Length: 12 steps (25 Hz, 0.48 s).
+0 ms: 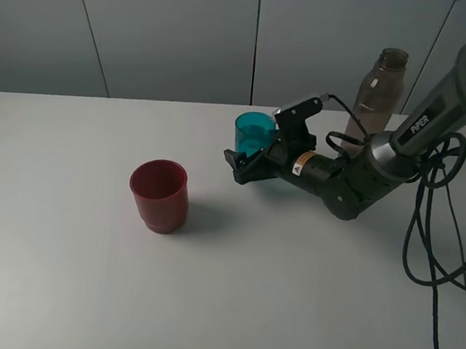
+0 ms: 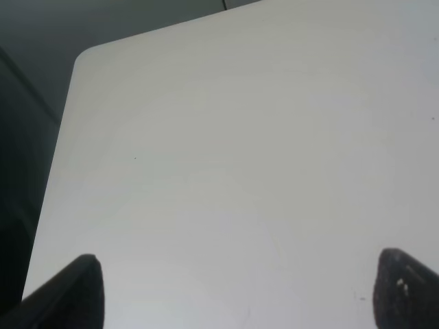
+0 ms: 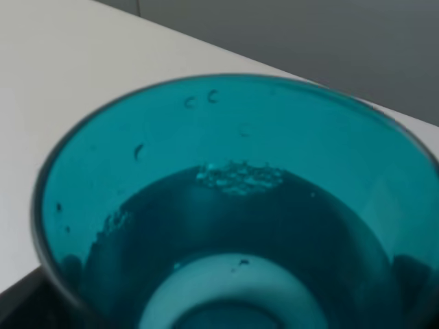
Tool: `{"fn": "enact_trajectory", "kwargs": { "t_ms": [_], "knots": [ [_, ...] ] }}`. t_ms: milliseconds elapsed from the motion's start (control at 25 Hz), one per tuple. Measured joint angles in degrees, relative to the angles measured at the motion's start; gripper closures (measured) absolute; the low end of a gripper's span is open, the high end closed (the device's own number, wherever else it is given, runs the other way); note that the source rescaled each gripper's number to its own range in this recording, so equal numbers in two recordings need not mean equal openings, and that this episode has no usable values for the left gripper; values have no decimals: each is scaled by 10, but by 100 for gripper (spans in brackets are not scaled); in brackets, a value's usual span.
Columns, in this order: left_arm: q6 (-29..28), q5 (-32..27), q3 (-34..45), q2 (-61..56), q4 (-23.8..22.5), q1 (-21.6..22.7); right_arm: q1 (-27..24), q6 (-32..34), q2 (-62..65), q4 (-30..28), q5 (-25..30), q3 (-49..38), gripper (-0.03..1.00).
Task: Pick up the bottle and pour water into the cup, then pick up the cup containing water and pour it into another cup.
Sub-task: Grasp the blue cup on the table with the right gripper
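Note:
The teal cup [image 1: 253, 129] stands upright on the white table [image 1: 56, 273] near its far edge. It fills the right wrist view as the cup [image 3: 233, 137], with water and a few bubbles inside. My right gripper [image 1: 249, 151] is open, its fingers on either side of the cup's lower half; one dark fingertip [image 3: 20, 305] shows beside the wall. The smoky bottle [image 1: 381, 86] stands upright behind the right arm, capless. The dark red cup [image 1: 158, 194] sits apart to the left and nearer the front. My left gripper [image 2: 240, 295] is open over bare table.
Black cables [image 1: 439, 238] hang in loops off the right arm over the table's right side. A rounded table corner [image 2: 86, 58] shows in the left wrist view, with dark floor beyond it. Grey wall panels stand behind the table.

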<state>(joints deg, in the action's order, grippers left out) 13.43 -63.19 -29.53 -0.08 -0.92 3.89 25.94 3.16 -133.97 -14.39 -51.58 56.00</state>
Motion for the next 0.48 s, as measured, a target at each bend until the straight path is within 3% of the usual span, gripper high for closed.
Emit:
{"fn": "enact_trajectory", "kwargs": {
  "t_ms": [480],
  "knots": [
    [0,0,0,0,0,0,0,18,-24,-3,-29,31,-3]
  ]
}}
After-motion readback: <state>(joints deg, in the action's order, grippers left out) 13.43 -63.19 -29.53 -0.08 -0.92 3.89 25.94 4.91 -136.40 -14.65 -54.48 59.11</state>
